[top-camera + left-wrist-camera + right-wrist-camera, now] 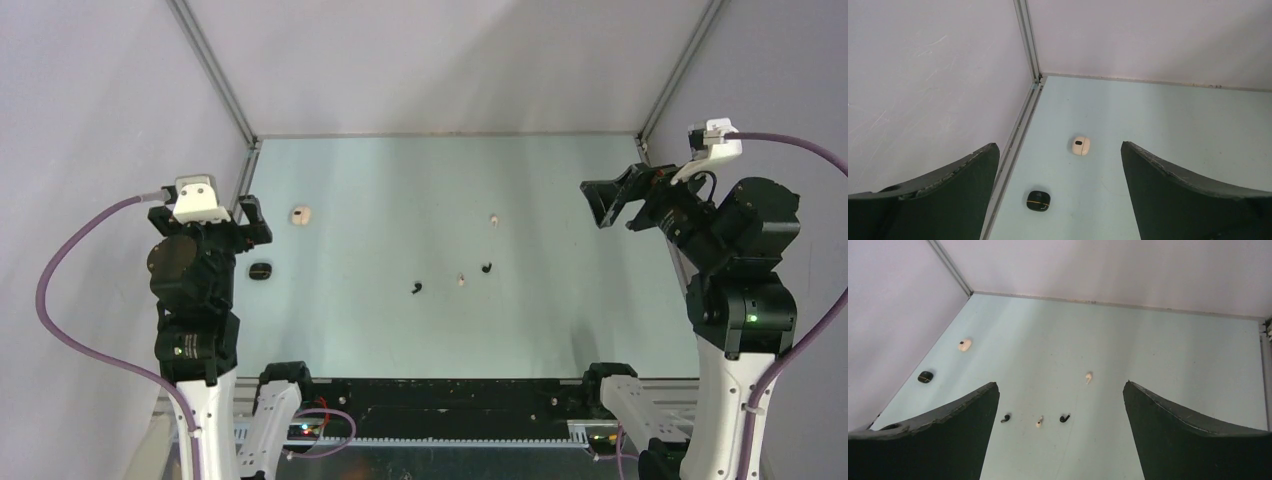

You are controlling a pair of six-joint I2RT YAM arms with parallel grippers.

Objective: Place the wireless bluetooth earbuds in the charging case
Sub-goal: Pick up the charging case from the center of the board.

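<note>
Both the left gripper [255, 220] and right gripper [608, 205] gape wide, empty. The black earbuds [416, 288] and cream earbuds [461, 280] lie scattered mid-table between the arms. The cream charging case [300, 214] and black charging case [261, 271] sit just beside the left gripper.

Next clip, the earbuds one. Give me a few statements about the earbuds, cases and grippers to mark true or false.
1. The left gripper and the right gripper are both open and empty. True.
2. Two black earbuds and two white earbuds lie loose on the table. True.
3. The black case sits farther from the arm bases than the white case. False: the black case is the nearer one.
4. One earbud already sits in a case. False: all four lie on the table, well apart from both cases.
5. Both cases lie on the left arm's side. True.
</note>
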